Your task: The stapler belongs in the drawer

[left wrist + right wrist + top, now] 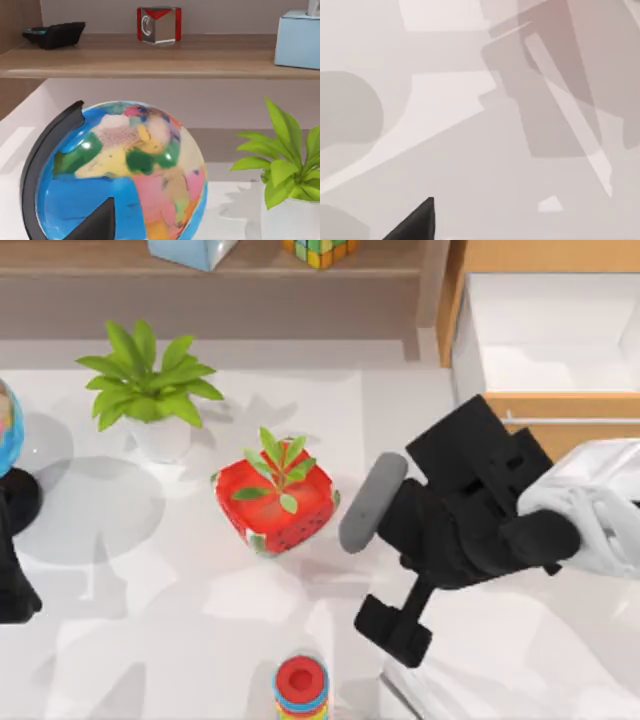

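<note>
No stapler can be made out right of a red strawberry-patterned pot. My right gripper point(394, 626) sits over bare table and has no hold on the stapler. The black wrist hangs over the spot right of the pot. In the right wrist view one black fingertip point(416, 222) stands over bare table with shadows. The drawer point(560, 405) at the back right is pulled out, showing its white interior and silver bar handle point(575, 421). My left arm point(14, 590) is parked at the left edge.
A red pot with a sprig point(275, 502) stands mid-table and a leafy plant in a white pot point(150, 390) behind it. A globe point(125, 170) is at the far left and a ring stack point(300, 688) at the front. The shelf point(200, 270) holds boxes and a colour cube.
</note>
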